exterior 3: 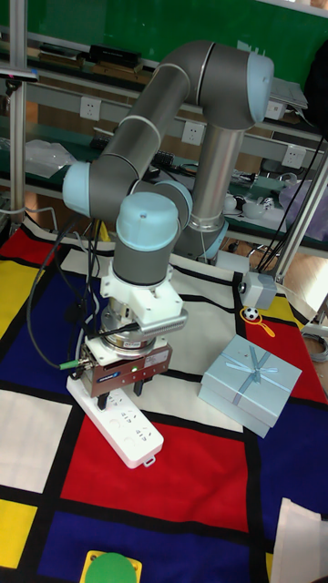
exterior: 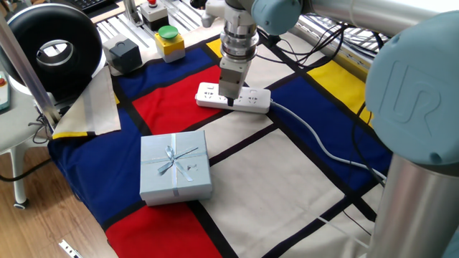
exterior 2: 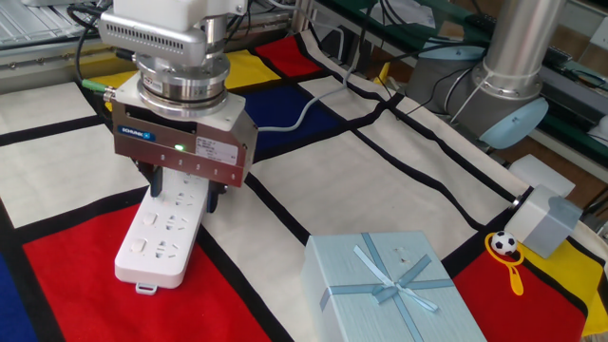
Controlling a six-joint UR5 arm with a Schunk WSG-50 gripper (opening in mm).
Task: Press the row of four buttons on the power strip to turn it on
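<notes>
- Your gripper [exterior 2: 182, 197] stands straight down over the power strip [exterior 2: 163, 236], roughly at the strip's middle; in the other fixed view the two dark fingers [exterior 2: 156, 182] show with a gap between them, one over the strip's top face and one just off its long edge, so you can read them as parted and holding nothing.
- The power strip [exterior: 234, 97] lies flat on the patterned cloth [exterior: 287, 186], across the border of a red panel and a pale one; its pale grey cable [exterior: 315, 140] leaves from the end furthest from the gift box [exterior: 174, 167].
- The four buttons [exterior 2: 139, 249] run along one long edge; only the two nearest the free end show clearly in the other fixed view; the rest are hidden beneath the gripper body or too small to make out.
- What your next move turns on: the strip's long axis runs from under the gripper out toward its free end [exterior 3: 141, 446] one way and toward the cable the other; any step to a neighbouring button should run along that axis, not across it.
- Whether a fingertip is touching the strip cannot be told from these views; judge contact cautiously.
- The gift box sits well apart from that line.
</notes>
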